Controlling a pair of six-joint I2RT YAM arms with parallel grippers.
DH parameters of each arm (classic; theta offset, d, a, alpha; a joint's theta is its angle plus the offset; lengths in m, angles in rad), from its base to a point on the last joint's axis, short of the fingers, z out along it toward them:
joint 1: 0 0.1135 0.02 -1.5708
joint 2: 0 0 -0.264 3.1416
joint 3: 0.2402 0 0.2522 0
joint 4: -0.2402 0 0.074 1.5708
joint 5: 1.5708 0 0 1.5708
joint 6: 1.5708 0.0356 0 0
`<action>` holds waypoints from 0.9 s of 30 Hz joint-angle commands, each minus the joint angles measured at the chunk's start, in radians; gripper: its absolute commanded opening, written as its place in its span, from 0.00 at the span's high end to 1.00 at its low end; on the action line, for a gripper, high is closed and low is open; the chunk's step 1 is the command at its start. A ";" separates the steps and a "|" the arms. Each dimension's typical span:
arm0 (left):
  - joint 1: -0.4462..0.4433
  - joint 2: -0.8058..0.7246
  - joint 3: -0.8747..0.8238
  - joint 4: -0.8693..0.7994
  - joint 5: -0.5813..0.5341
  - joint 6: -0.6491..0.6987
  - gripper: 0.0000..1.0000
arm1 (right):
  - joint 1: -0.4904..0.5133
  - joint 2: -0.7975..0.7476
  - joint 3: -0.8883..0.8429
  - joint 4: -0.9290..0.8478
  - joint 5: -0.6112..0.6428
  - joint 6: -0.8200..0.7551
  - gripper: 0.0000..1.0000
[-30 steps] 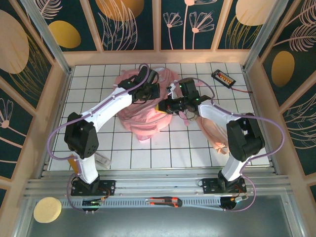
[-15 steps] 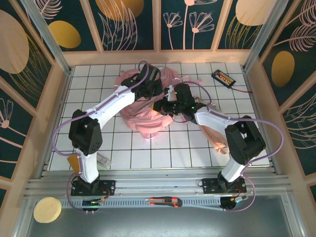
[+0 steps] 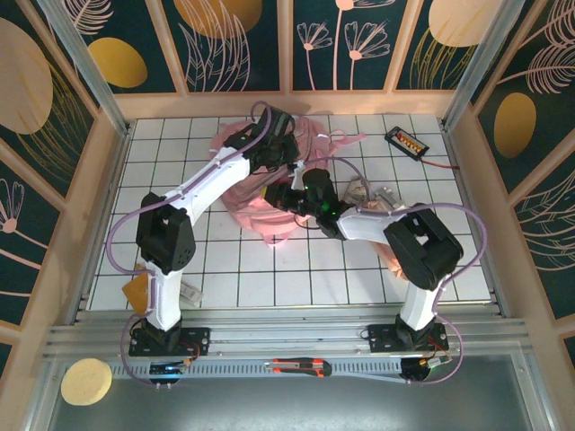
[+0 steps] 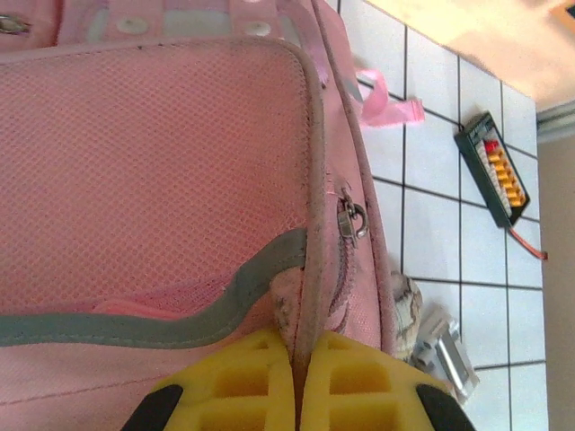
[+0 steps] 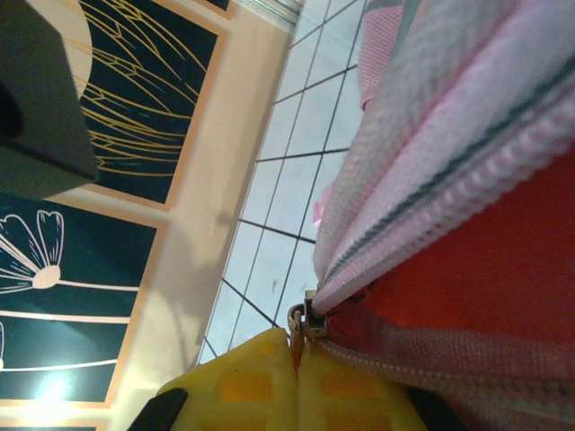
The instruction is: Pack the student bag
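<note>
**Inspector:** Classification of premises?

**Assessor:** A robotics test cell, laboratory type. A left arm (image 3: 202,184) and a right arm (image 3: 422,247) are bolted to an aluminium rail (image 3: 287,334) at the near edge of a white gridded surface (image 3: 180,269).

**Inspector:** Supporting evidence?

**Assessor:** A timber frame (image 3: 287,103) holding printed floral panels (image 3: 238,45) boxes the surface on three sides. A small abacus with a red cord lies at the far right corner. A utility knife (image 3: 301,366) rests just in front of the rail.
</note>
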 commanded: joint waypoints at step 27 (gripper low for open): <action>-0.027 0.041 0.294 -0.058 0.168 0.314 1.00 | -0.290 -0.471 0.012 -0.700 -0.117 -0.078 0.27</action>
